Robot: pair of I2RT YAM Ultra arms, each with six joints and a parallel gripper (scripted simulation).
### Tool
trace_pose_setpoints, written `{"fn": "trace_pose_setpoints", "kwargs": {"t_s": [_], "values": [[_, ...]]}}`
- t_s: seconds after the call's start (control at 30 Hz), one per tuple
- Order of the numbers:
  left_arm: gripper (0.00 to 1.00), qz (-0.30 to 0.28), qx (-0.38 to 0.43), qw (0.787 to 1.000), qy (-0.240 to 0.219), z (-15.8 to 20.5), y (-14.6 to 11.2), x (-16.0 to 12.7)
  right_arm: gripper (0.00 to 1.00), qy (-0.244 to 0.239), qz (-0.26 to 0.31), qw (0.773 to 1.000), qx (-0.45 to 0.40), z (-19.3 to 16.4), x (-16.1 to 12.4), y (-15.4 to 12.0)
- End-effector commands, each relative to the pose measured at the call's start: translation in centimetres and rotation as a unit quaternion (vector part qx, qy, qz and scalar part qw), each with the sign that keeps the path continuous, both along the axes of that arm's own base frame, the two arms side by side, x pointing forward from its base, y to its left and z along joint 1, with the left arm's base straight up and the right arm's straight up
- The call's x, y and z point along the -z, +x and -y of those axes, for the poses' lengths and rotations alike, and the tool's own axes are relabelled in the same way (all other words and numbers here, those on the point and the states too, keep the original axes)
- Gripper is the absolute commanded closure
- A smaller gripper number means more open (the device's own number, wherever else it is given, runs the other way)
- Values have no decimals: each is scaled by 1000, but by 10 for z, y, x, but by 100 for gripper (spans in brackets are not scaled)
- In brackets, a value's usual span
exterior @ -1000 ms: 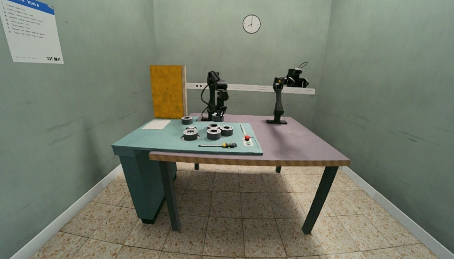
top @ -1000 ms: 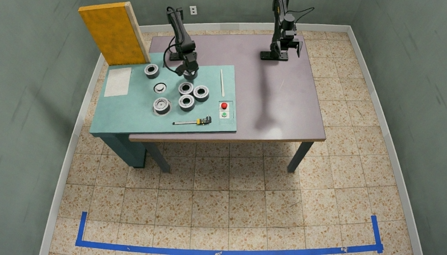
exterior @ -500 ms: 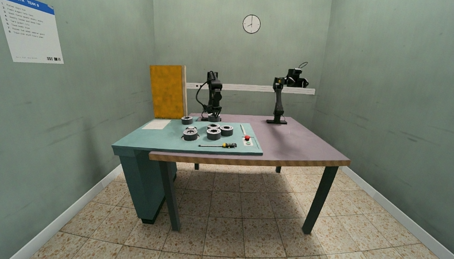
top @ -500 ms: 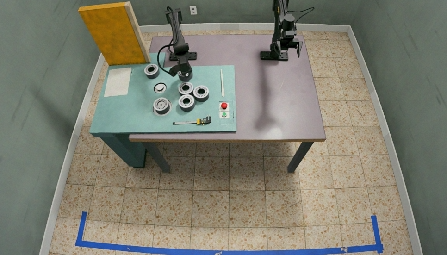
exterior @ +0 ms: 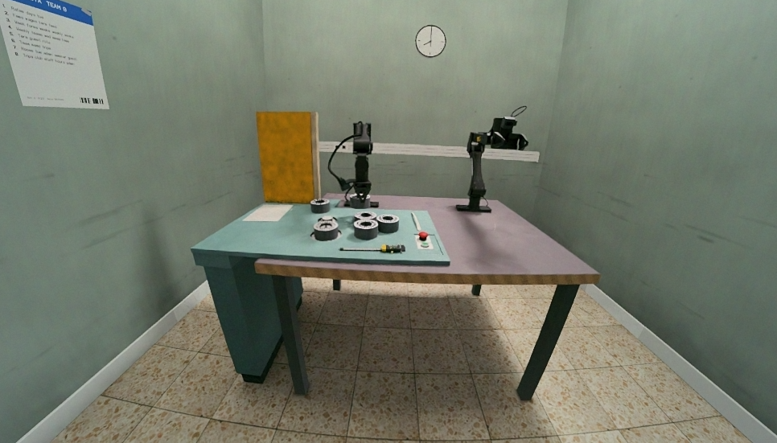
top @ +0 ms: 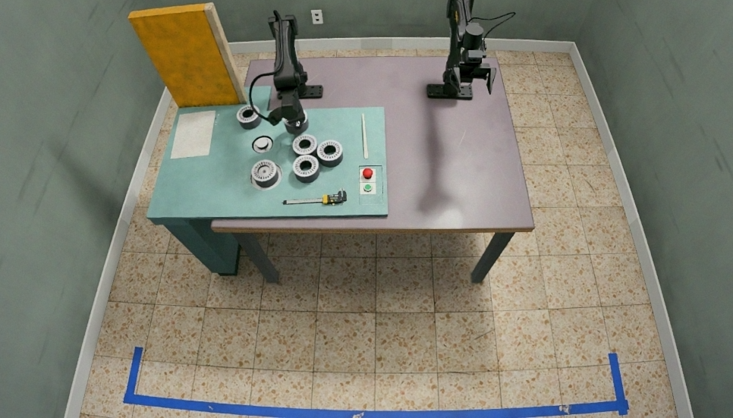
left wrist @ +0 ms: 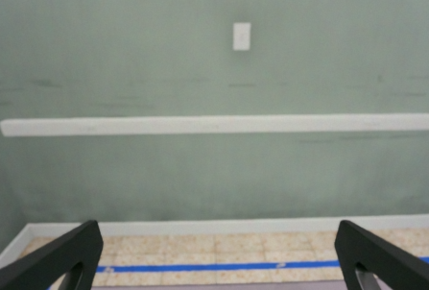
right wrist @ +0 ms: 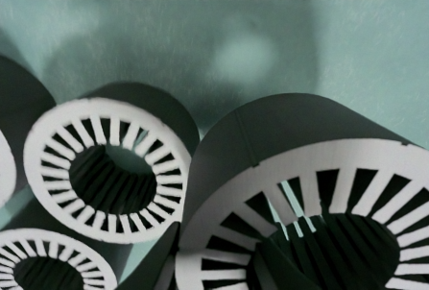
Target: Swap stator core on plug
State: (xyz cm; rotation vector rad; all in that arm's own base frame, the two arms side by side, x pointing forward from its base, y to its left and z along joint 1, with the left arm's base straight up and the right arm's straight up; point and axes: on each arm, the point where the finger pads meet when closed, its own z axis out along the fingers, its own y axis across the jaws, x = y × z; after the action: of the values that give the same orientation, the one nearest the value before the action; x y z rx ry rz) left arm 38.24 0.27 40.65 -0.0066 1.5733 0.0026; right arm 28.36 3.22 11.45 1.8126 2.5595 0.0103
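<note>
Bare plug [top: 262,143] [exterior: 326,218] awaits; right gripper [top: 296,121] [exterior: 359,194] [right wrist: 218,237] clenches one core [exterior: 359,203] [right wrist: 319,120] by its wall.
Six cores: one sunken core [top: 265,180] [exterior: 326,232] nearer than the plug, three loose cores [top: 306,175] [exterior: 365,231] [right wrist: 112,235] beside it, the gripped core and a lone core [top: 249,123] [exterior: 319,207] beyond. Swinging low could knock neighbours; off-centre lowering could jam. Left gripper [top: 474,81] [exterior: 510,141] [left wrist: 219,223], farther off, is spread and unladen.

The right hand [top: 296,121] [exterior: 360,195] [right wrist: 213,231] points downward, fingers clamped, while the left hand [top: 474,80] [exterior: 510,141] [left wrist: 218,232] gapes wide.
</note>
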Motion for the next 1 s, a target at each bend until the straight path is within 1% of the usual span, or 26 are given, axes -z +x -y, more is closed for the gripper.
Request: {"fn": "trace_pose_setpoints", "kwargs": {"t_s": [0.0,0.07,0.13,0.17,0.2,0.23,0.33,0.4,0.43,0.47,0.57,0.7,0.73,0.93,0.97], "values": [[0,42,-3,999,4,-2,-5,-26,100,-9,0,1000,7,10,-17,5],[0,42,-3,999,4,-2,-5,-26,100,-7,18,1000,9,12,-26,5],[0,42,-3,999,4,-2,-5,-26,100,-7,18,1000,9,12,-26,5],[0,42,-3,999,4,-2,-5,-26,100,6,17,1000,18,12,-25,7],[0,42,-3,999,4,-2,-5,-26,100,8,18,1000,22,14,-26,10],[0,42,-3,999,4,-2,-5,-26,100,-4,-2,1000,27,21,-14,10],[0,42,-3,999,4,-2,-5,-26,100,-9,24,999,41,32,-27,13],[0,42,-3,999,4,-2,-5,-26,100,-10,22,998,50,37,-26,14],[0,42,-3,999,4,-2,-5,-26,100,-11,-3,999,53,40,-12,15],[0,42,-3,999,4,-2,-5,-26,100,-11,11,998,57,42,-19,16],[0,42,-3,999,4,-2,-5,-26,100,-11,23,997,68,49,-26,18],[0,42,-3,999,4,-2,-5,-26,100,-10,27,997,71,50,-28,18],[0,42,-3,999,4,-2,-5,-26,100,-8,4,997,79,55,-15,20],[0,42,-3,999,4,-2,-5,-26,100,-10,27,994,106,73,-28,24],[0,42,-3,999,4,-2,-5,-26,100,-9,7,994,110,75,-16,25]]}}
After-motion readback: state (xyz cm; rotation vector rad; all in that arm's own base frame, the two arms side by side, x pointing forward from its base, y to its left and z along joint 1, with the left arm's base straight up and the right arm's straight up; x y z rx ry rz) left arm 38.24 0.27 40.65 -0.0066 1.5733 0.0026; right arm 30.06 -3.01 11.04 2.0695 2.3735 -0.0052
